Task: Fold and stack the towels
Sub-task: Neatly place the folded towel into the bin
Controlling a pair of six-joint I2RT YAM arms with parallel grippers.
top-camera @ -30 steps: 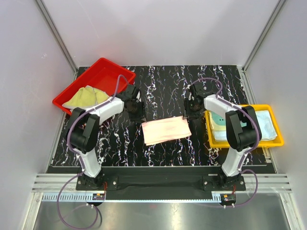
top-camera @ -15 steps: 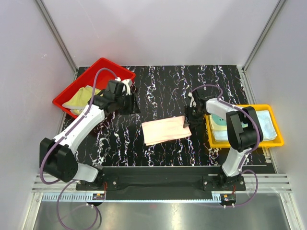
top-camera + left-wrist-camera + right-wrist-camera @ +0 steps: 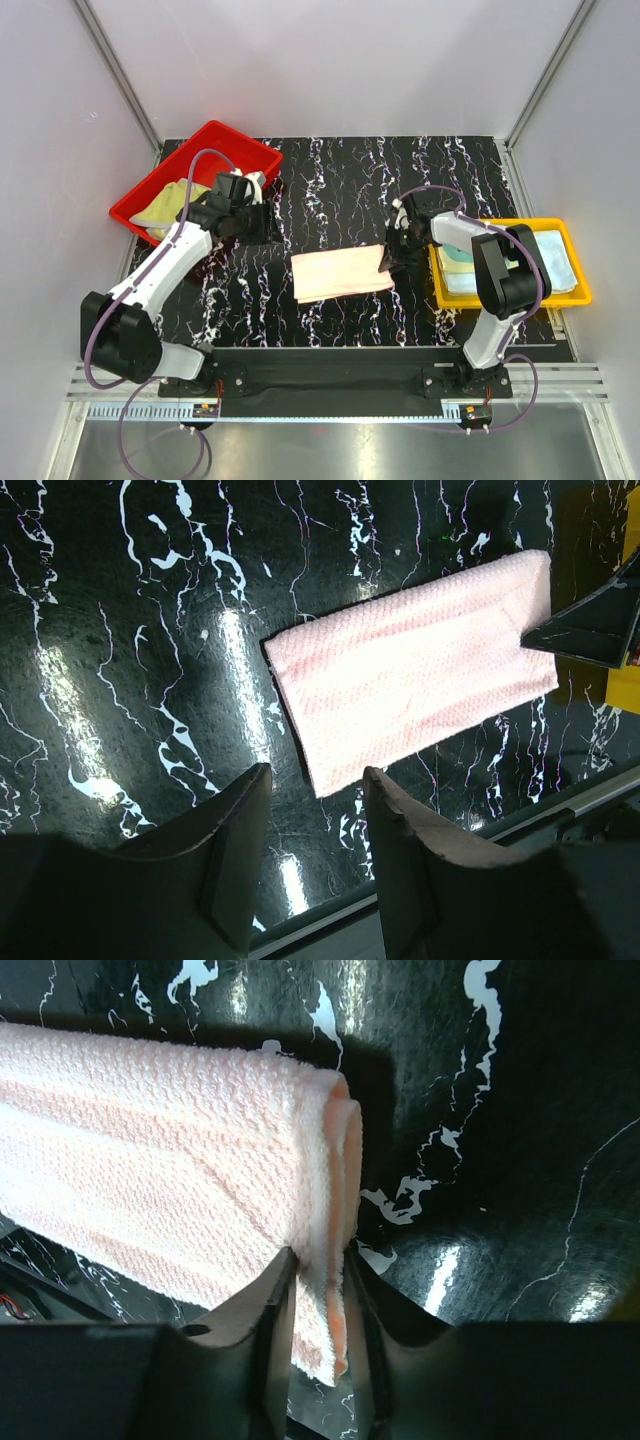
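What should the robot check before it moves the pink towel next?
1. The pink towel is folded on the table: ok.
2. The right gripper is closed on the towel's edge: ok.
3. The left gripper is open, empty and apart from the towel: ok.
4. The stack in the yellow tray is tidy: cannot tell, partly hidden.

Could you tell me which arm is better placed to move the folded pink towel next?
Right, likely: the right gripper grips the edge of the pink towel, beside the yellow tray of folded towels. The left gripper hangs open by the red tray.
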